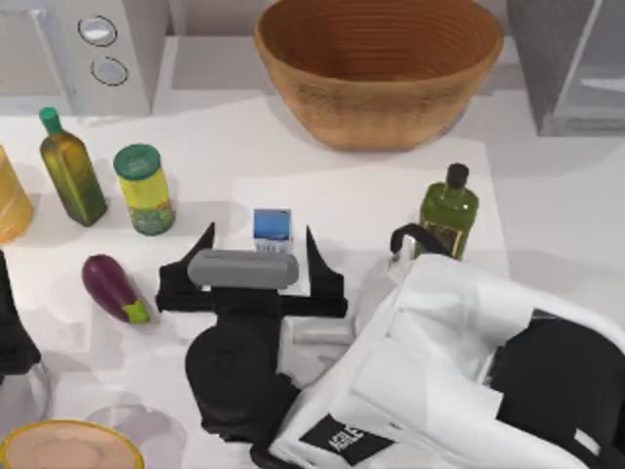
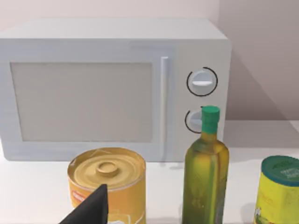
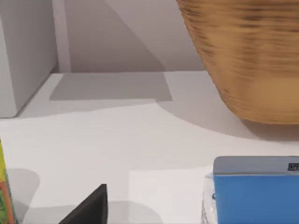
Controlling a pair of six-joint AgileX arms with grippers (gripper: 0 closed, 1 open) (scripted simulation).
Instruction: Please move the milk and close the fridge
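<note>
A pale white tabletop (image 1: pixel 547 215) carried the whole scene, with a light grey microwave-like appliance with two round dials (image 1: pixel 93 49) at its far left corner and a large dark grey box-shaped fridge (image 1: pixel 571 63) at its far right corner, whose compartment looked open toward the table. Between them stood a big woven tan basket (image 1: pixel 379 68); as far as its inside showed, it held nothing.

The small upright blue milk carton with a white band (image 1: pixel 272 230) stood near the middle of the table, in front of the basket. The right gripper (image 1: pixel 260 246) sat just behind it from the robot's side, its two dark fingers spread wide, one on each side of the carton and touching neither face, so it held nothing. In the right wrist view the carton's blue top (image 3: pixel 254 189) lay close ahead.

I judged the step in hand to be the approach to the milk, with the grasp not yet made. The next move called for easing forward until the fingers flanked the carton's sides squarely, then pinching it without tipping it.

The left gripper (image 2: pixel 91 210) was parked at the table's left edge, facing a yellow tin can (image 2: pixel 107 184) and a green-capped olive oil bottle (image 2: pixel 205 172); I could not tell its state. The can stayed sealed, as did a green-lidded yellow jar (image 1: pixel 144 189).
</note>
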